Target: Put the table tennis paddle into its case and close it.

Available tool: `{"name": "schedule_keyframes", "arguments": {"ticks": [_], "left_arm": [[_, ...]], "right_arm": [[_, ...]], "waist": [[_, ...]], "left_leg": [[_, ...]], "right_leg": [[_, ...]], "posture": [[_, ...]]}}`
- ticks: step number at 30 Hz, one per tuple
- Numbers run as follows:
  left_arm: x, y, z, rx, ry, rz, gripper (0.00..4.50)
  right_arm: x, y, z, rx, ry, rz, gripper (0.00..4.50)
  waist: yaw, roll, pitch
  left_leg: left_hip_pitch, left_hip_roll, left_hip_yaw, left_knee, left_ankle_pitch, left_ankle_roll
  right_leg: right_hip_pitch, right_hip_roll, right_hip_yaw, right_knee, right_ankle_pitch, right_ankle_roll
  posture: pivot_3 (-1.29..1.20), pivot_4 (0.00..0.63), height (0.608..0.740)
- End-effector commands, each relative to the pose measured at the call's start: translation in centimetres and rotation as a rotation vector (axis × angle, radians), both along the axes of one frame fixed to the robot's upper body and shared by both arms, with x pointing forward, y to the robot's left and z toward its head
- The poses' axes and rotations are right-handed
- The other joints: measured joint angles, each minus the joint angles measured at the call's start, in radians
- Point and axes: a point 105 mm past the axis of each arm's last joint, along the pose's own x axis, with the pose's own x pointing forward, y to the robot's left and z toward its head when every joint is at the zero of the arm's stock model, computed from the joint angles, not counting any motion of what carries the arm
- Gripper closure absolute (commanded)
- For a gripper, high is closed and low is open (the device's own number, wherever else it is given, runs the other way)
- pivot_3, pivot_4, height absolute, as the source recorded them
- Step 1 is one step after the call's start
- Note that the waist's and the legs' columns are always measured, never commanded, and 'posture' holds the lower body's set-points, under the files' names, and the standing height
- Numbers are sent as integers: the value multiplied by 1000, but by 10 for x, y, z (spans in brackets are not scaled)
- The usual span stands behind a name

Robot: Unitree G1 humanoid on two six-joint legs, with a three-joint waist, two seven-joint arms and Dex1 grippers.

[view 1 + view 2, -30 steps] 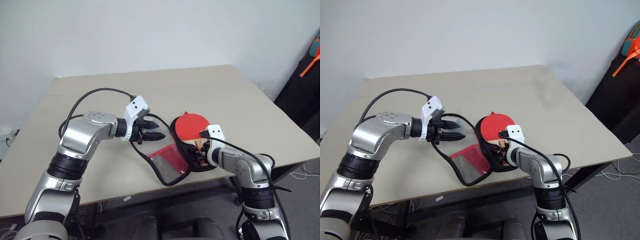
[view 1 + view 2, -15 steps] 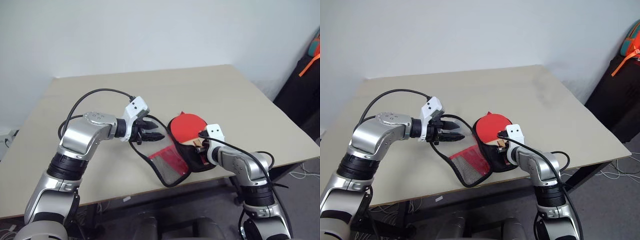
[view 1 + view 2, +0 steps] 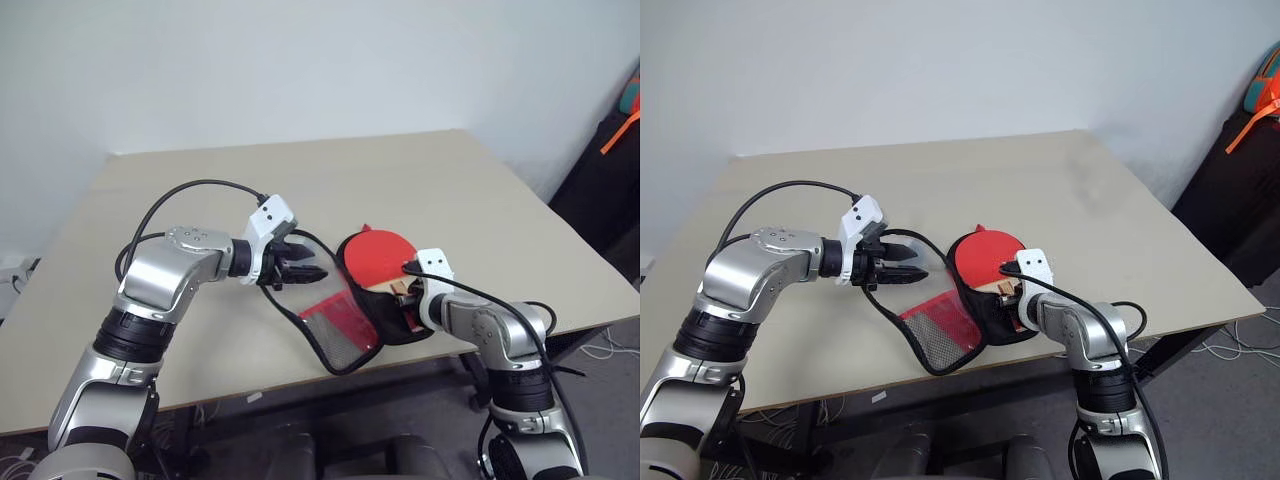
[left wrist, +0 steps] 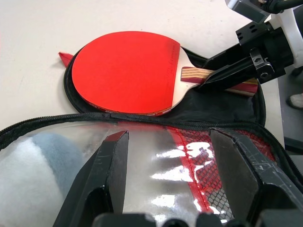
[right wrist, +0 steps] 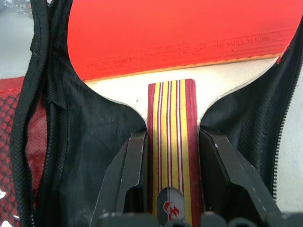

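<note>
Left: the left gripper (image 3: 300,270) hangs just above the beige table (image 3: 200,180), its two black fingers (image 4: 102,175) spread apart above the case's folded-out flap with nothing between them. The flap shows a clear window and red mesh in the left wrist view; the fingers do not pinch it.

Centre: the case (image 3: 345,330) lies open near the table's front edge, the mesh-pocket flap folded out toward the left, the black-lined half flat on the table.

Centre-right: the table tennis paddle (image 3: 378,255) lies red face up on the black lining, blade toward the far side, handle toward the robot.

Right: the right gripper (image 5: 170,179) is closed on the paddle's striped wooden handle, one finger (image 5: 130,175) pressed against each side, as the right wrist view shows.
</note>
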Motion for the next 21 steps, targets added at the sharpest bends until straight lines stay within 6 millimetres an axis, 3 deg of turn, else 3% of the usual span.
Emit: {"name": "schedule_keyframes", "arguments": {"ticks": [1, 9, 10, 16, 21], "left_arm": [[2, 0, 16, -20, -49, -5, 1673], [5, -1, 19, -26, -64, -2, 1673], [5, 0, 19, -27, -66, 0, 1673], [5, 3, 20, -24, -70, 12, 1673], [6, 9, 25, -43, -70, 31, 1673]], "right_arm": [[-6, -1, -3, 21, 32, -3, 3363], [0, 8, -3, 44, 13, -5, 3363], [1, 8, -4, 45, 15, -8, 2654], [3, 8, 0, 55, 9, 14, 778], [14, 6, 36, 90, -162, 63, 778]], "waist": [[0, 0, 0], [-1, 0, 0], [-2, 0, 0], [0, -1, 0], [0, -1, 0]], "left_leg": [[0, 0, 0, 0, 0, 0], [0, 0, 0, 0, 0, 0], [0, 0, 0, 0, 0, 0], [1, 0, 0, 0, 0, 0], [0, 0, 0, 1, 0, 0]], "right_leg": [[0, 0, 0, 0, 0, 0], [0, 0, 0, 0, 0, 0], [0, 0, 0, 0, 0, 0], [0, 0, 0, 0, 0, 0], [0, -1, -1, 0, 0, 0]], "posture": [[0, 0, 740], [0, 0, 740], [0, 0, 740], [0, 0, 740], [0, 0, 740]]}}
